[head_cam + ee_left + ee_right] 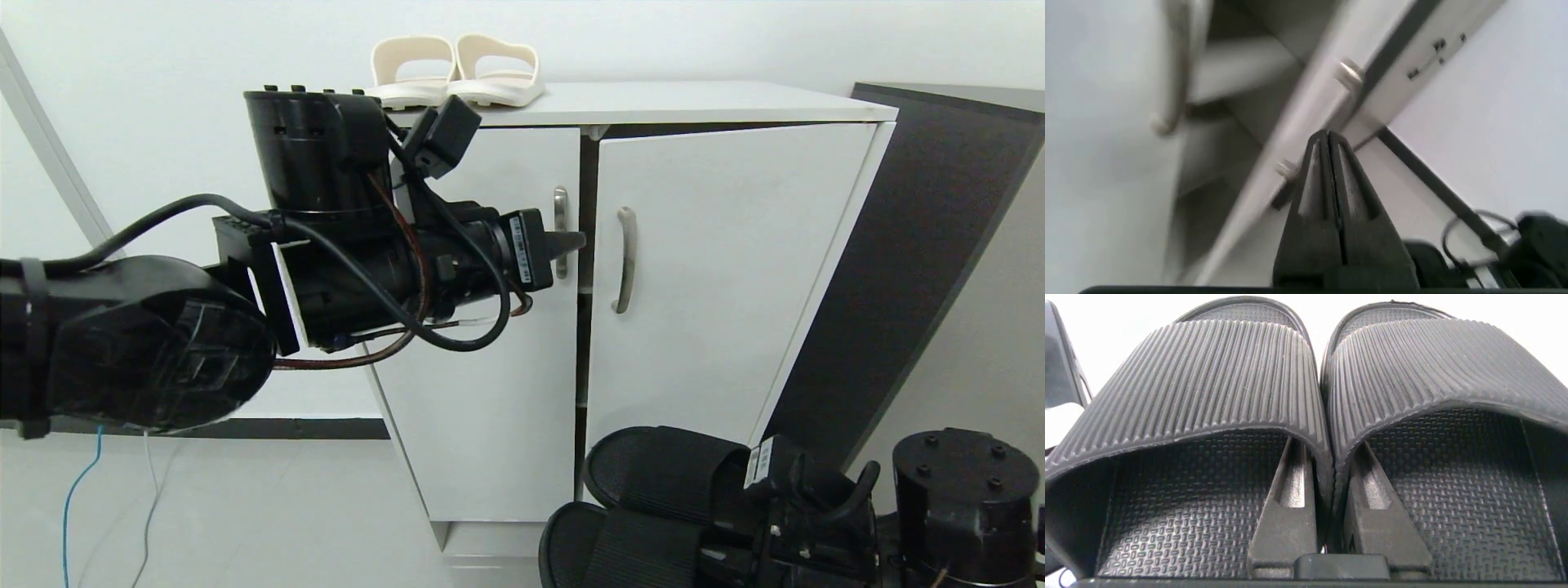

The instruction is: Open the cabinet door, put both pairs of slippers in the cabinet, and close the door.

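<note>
A white cabinet stands ahead with a left door (482, 367) and a right door (718, 269); a dark gap runs between them. My left gripper (578, 241) is shut with nothing in it. Its tips (1328, 140) sit level with the left door's metal handle (560, 204), at the edge by the gap. I cannot tell whether they touch it. A cream pair of slippers (453, 72) rests on the cabinet top. Low at the front, my right gripper (1328, 457) is shut on the black pair of slippers (653, 498), pinching their inner walls (1323, 416) together.
The right door's handle (625, 260) hangs just past the gap. A dark grey panel (922, 269) leans by the cabinet's right side. A blue cable (77, 498) trails on the pale floor at the left. A shelf (1245, 69) shows through the gap.
</note>
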Controlling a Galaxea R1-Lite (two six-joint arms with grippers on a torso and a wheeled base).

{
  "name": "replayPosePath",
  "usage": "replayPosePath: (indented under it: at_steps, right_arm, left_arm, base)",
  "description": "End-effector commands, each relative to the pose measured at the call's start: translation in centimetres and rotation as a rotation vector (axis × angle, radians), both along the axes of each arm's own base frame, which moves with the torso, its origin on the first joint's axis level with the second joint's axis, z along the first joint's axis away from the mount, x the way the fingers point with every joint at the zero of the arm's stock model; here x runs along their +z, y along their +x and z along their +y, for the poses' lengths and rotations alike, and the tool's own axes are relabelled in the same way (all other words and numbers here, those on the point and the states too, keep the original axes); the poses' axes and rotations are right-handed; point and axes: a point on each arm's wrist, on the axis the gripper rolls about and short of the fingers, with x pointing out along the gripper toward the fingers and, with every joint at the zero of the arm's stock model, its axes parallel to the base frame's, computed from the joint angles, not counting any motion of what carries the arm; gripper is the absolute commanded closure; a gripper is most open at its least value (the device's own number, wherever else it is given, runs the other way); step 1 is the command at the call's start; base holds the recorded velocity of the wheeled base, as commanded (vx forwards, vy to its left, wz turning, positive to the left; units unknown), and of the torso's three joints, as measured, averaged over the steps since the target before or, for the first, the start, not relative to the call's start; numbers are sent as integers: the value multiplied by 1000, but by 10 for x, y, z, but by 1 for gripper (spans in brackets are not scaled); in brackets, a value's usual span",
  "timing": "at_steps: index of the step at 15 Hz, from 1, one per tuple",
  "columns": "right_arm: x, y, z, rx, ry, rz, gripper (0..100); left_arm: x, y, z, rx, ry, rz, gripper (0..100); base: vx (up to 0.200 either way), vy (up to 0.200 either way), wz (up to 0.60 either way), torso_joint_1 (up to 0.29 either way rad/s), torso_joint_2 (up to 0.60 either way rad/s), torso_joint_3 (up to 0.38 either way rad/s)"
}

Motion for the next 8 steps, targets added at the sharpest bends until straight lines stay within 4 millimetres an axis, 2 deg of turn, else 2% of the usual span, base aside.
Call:
replayPosePath:
  at_steps: [1, 3, 4, 5, 8]
  right_arm:
    - [0, 0, 0, 0, 0, -1, 100]
    - [0, -1, 0, 3, -1, 0, 100]
    - [0, -1, 0, 3, -1, 0, 100]
    - [-1, -2, 1, 8, -4, 3, 100]
    - [-3, -6, 2, 26, -9, 8, 100]
  left_arm:
    - [0, 13, 2, 26, -14, -8, 100]
    - [2, 29, -3, 41, -48, -23, 100]
    - [2, 29, -3, 41, -48, -23, 100]
    - [0, 46, -10, 53, -57, -24, 100]
    - [-3, 67, -20, 59, -74, -30, 100]
  base:
    - [0, 0, 0, 0, 0, 0]
    - [0, 0, 0, 0, 0, 0]
    - [0, 0, 0, 0, 0, 0]
    - [0, 0, 0, 0, 0, 0]
    - [0, 0, 0, 0, 0, 0]
